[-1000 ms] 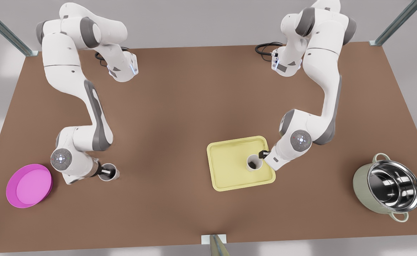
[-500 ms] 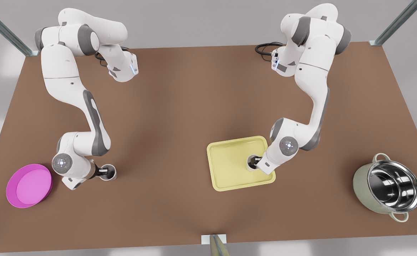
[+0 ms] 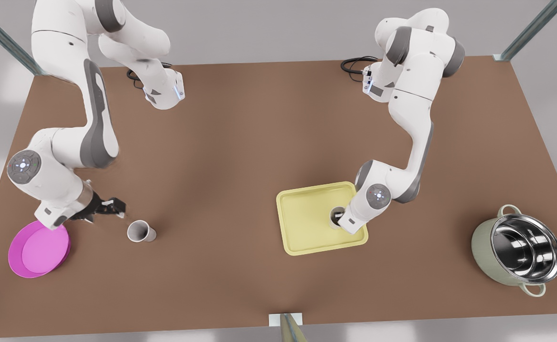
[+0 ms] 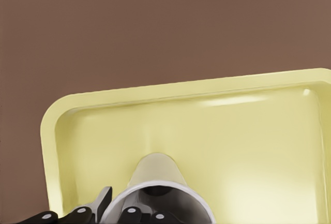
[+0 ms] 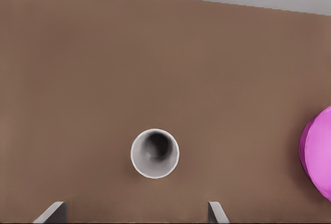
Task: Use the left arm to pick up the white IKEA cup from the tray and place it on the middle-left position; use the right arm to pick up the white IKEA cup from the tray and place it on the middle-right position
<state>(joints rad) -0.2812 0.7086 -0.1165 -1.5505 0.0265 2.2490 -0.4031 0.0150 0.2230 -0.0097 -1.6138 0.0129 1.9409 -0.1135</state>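
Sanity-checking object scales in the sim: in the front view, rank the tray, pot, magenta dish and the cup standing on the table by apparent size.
1. the tray
2. the pot, though it looks close to the tray
3. the magenta dish
4. the cup on the table, clearly smallest

Pot and dish lie nearer the picture's edges, so their apparent size is less sure.

- Right gripper (image 3: 115, 209) hangs above bare tabletop (image 3: 221, 156), fingers spread, just beside one upright cup (image 3: 138, 231); magenta dish (image 3: 38, 247) crowds the other flank.
- Left gripper (image 3: 338, 219) straddles the tray cup's (image 4: 155, 177) wall; tray (image 3: 302, 247) rim low.
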